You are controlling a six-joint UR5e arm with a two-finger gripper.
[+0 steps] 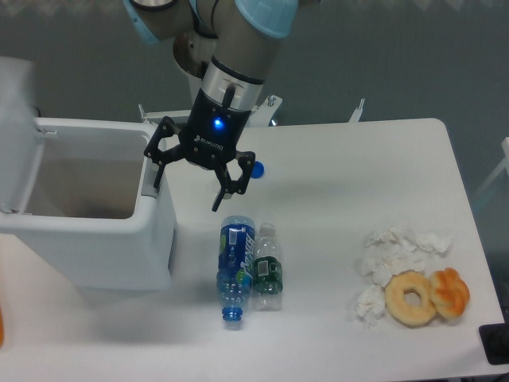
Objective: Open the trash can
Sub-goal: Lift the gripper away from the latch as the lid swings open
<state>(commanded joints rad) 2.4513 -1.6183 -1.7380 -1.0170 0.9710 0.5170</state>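
The trash can is a large boxy white bin at the left of the table. Its lid stands raised at the far left, and the beige inside of the bin shows. A grey tab sits on the bin's right rim. My gripper hangs over the bin's right edge with its fingers spread open and nothing between them. The fingertip nearer the bin is close to the grey tab; I cannot tell if it touches. The other fingertip hangs above the table.
Two plastic bottles lie side by side in front of the gripper, one blue-labelled and one green-labelled. A blue cap lies behind the gripper. Crumpled tissues, a donut and a pastry lie at the right.
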